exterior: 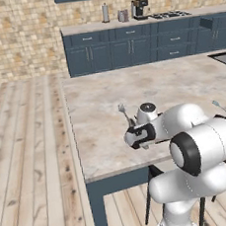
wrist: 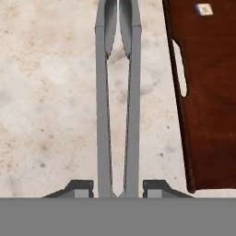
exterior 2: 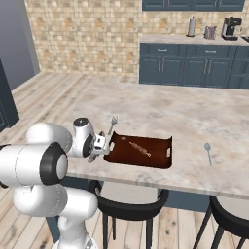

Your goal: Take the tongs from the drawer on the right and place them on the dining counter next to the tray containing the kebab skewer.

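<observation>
My gripper (wrist: 117,186) is open around the joined end of the slim grey tongs (wrist: 118,92). Their two arms run away from the hand over the beige stone of the dining counter (wrist: 46,92). In the left base view the tongs (exterior: 124,111) stick up and away from the gripper (exterior: 131,124) near the counter's front edge. The right base view has the gripper (exterior 2: 103,142) and the tongs (exterior 2: 113,122) just left of the dark brown tray (exterior 2: 160,160), where the kebab skewer (exterior 2: 140,149) lies. The tray's handle edge (wrist: 182,73) runs close beside the tongs. A navy drawer (exterior: 206,23) stands open in the far cabinet row.
A small grey spoon (exterior 2: 208,151) lies on the counter right of the tray. Black stools (exterior 2: 129,202) stand under the front edge. A sink corner (exterior: 225,58) shows at the counter's far right. Wooden floor (exterior: 29,144) lies to the left.
</observation>
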You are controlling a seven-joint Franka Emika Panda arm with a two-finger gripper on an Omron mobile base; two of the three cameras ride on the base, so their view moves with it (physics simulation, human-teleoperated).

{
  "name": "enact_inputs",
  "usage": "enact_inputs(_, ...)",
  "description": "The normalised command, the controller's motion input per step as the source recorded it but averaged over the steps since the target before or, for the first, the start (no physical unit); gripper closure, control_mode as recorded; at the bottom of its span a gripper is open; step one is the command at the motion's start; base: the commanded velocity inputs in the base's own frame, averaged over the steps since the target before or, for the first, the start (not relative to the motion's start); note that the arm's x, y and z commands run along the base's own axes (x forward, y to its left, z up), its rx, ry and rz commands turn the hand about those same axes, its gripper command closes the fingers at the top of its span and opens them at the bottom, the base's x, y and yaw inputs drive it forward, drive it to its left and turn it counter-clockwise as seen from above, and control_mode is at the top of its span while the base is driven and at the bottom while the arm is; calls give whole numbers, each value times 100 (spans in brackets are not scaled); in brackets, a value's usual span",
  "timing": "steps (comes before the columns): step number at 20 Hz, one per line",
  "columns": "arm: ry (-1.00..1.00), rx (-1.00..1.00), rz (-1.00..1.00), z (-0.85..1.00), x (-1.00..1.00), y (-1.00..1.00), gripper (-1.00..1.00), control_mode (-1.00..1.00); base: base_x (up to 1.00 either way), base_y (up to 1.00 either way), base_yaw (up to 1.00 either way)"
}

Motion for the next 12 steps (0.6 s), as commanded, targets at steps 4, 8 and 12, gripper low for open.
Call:
enact_inputs(4,-1,0,0,-3,10,1,-100,-100,0,0,0)
enact_inputs(8,-3,0,0,0,0,0,-100,-100,0,0,0)
enact_inputs(12,-6,0,1,2,0,0,-100,-100,0,0,0)
